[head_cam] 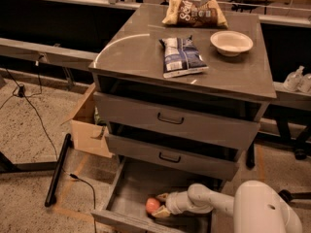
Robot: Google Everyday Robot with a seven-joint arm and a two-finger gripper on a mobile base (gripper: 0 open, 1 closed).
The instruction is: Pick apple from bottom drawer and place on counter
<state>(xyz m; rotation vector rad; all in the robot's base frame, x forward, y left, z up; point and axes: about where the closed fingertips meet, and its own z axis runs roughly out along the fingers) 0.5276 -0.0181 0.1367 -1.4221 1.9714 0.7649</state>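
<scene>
Reaching down into the bottom drawer [131, 186], the gripper [160, 205] sits low at the near end of the tray, right up against the apple [152, 205]. The white arm [206, 201] comes in from the right, off the robot's big rounded white body [265, 210] in the near right corner. The apple is on the drawer's grey floor, close to the front lip and just left of the gripper. The gripper is only partly open, though I honestly can't tell whether it actually has hold of the fruit, which stands out clearly against the pale fingers.

That drawer is pulled well out toward the camera. Above it, the two grey drawers with dark bar handles, upper [171, 119] and lower [169, 158], each stick out a little.

Up on the counter [131, 52] there's a blue-and-white snack bag [182, 57] lying flat around the middle, a cream bowl [231, 42] to its right and a bit further back, and a tan snack bag [194, 12] at the far edge. A pale curved streak [116, 41] runs across the left part of the top.

Left of the cabinet a cardboard box [90, 130] sits on the speckled floor, touching or nearly touching the cabinet's side, with a black cable [41, 125] trailing across the floor further left.
</scene>
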